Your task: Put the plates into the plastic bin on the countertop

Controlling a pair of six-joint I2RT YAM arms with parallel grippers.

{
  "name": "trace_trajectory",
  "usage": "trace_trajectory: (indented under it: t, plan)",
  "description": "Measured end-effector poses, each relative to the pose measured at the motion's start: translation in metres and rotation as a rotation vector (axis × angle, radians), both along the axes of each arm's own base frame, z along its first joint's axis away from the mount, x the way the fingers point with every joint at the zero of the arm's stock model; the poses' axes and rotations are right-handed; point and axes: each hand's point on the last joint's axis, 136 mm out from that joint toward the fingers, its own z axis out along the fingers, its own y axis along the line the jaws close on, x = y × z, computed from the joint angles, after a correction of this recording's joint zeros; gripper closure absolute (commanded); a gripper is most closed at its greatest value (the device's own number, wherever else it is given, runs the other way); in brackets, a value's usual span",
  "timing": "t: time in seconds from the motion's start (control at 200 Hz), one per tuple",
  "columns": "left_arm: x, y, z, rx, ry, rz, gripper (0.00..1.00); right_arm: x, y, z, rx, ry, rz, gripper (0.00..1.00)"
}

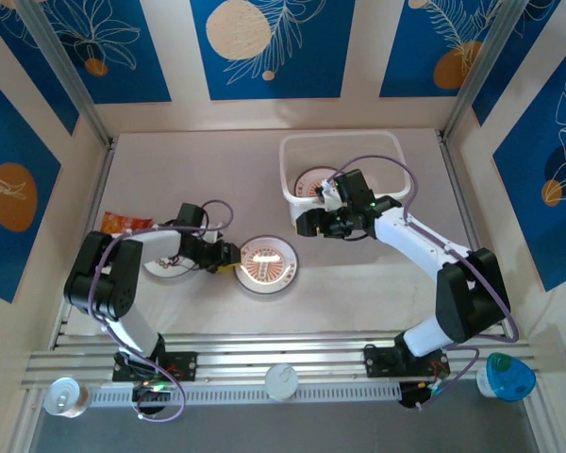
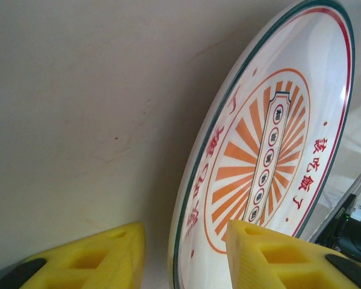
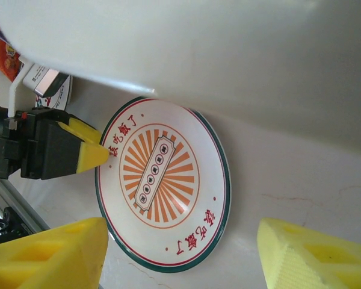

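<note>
1. yellow fingers of the left pincer sit closest in its wrist view. they are spread apart, and the rim of the orange-centred plate lies between them with a clear gap on one side, so nothing is pinched.
2. that plate lies flat on the countertop, right at the left pincer's tips. it is also just ahead of the right pincer, whose fingers stand wide apart with nothing between them.
3. the plastic bin stands just beside and beyond the right pincer, well apart from the left one. a second plate lies inside it.
4. a third plate shows partly under the left arm, behind that pincer's wrist, with an orange snack packet near it.
5. handling, as a judgement: the plate looks stiff, thin and fairly light. its glossy face would probably slide between soft pads unless it is squeezed squarely, and it could chip if it drops against the bin's wall.
6. where to hold, as a judgement: lying flat, it offers only its raised rim. one finger would have to slip under the lip and the other press on the top face, at the edge nearest the pincer that takes it.
7. the right pincer looks better placed to carry it, since the bin is at its side.
</note>
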Motion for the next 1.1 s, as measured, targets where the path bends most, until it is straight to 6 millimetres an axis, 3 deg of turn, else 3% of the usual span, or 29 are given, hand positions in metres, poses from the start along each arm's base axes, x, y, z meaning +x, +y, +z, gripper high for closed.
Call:
trace_trajectory:
  t: [0.21, 0.365, 0.575, 0.745, 1.1]
  plan:
    - [0.004, -0.01, 0.0, -0.01, 0.015, -0.025, 0.66, 0.01, -0.003, 0.0, 0.013, -0.022, -0.007, 0.33]
    - [0.005, -0.013, -0.005, -0.002, 0.029, -0.032, 0.83, 0.014, -0.003, 0.0, 0.024, -0.031, 0.0, 0.33]
    - [0.0, -0.021, -0.002, -0.015, 0.026, -0.061, 0.93, 0.015, -0.002, 0.001, 0.037, -0.033, 0.009, 0.34]
    - [0.0, -0.025, 0.021, -0.045, -0.025, -0.072, 1.0, 0.014, -0.002, 0.001, 0.044, -0.029, 0.014, 0.33]
    - [-0.002, -0.026, 0.072, -0.103, -0.131, -0.046, 1.0, -0.001, -0.019, 0.001, 0.046, -0.027, -0.016, 0.3]
